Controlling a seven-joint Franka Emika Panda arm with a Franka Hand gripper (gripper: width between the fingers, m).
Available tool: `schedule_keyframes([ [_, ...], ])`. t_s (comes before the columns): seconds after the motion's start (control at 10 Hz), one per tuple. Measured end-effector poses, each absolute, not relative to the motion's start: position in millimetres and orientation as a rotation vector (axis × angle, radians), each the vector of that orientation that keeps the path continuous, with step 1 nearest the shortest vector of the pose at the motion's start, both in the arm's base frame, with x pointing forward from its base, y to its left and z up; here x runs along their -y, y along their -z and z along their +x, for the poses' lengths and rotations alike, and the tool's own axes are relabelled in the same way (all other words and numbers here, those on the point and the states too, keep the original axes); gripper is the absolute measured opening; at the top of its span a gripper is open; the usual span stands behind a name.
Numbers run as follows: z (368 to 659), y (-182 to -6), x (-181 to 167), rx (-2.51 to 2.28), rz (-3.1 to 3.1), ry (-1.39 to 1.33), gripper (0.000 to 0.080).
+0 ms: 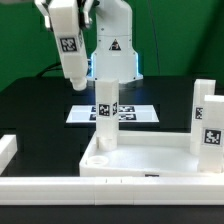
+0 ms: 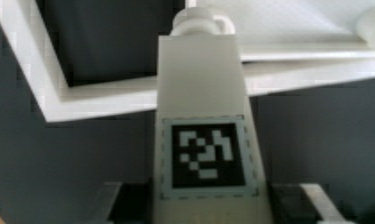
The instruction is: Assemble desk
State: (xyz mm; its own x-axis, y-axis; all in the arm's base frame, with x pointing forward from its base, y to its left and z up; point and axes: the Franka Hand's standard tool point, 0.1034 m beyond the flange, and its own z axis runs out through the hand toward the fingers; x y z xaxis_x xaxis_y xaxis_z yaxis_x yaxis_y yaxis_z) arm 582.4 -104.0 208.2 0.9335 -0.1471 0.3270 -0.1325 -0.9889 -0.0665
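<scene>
The white desk top (image 1: 140, 160) lies flat at the front of the black table, rim up. One white leg (image 1: 105, 108) with tags stands upright in its far corner on the exterior view's left. My gripper (image 1: 66, 35) hangs above and to the exterior view's left of that leg, shut on another white tagged leg (image 1: 71, 65) that points down, slightly tilted. In the wrist view the held leg (image 2: 205, 100) runs out from between my fingers (image 2: 308, 202), its round peg end over a corner of the desk top's rim (image 2: 95, 100).
Further tagged white leg blocks (image 1: 208, 120) stand at the desk top's end on the exterior view's right. The marker board (image 1: 82, 113) lies flat behind the desk top. Low white rails (image 1: 60, 188) edge the table's front and side. The robot's base (image 1: 112, 55) stands at the back.
</scene>
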Motion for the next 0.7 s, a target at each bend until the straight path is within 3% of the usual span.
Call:
schedule_keyframes([
  [0.3,581,-208.4,117,-0.216,-3.090,0.815,0.0291],
  [0.5,581,-191.7,109,-0.221,-3.113,0.889,0.0291],
  [0.7,598,-179.2,114,-0.228,-3.120,0.903,0.0291],
])
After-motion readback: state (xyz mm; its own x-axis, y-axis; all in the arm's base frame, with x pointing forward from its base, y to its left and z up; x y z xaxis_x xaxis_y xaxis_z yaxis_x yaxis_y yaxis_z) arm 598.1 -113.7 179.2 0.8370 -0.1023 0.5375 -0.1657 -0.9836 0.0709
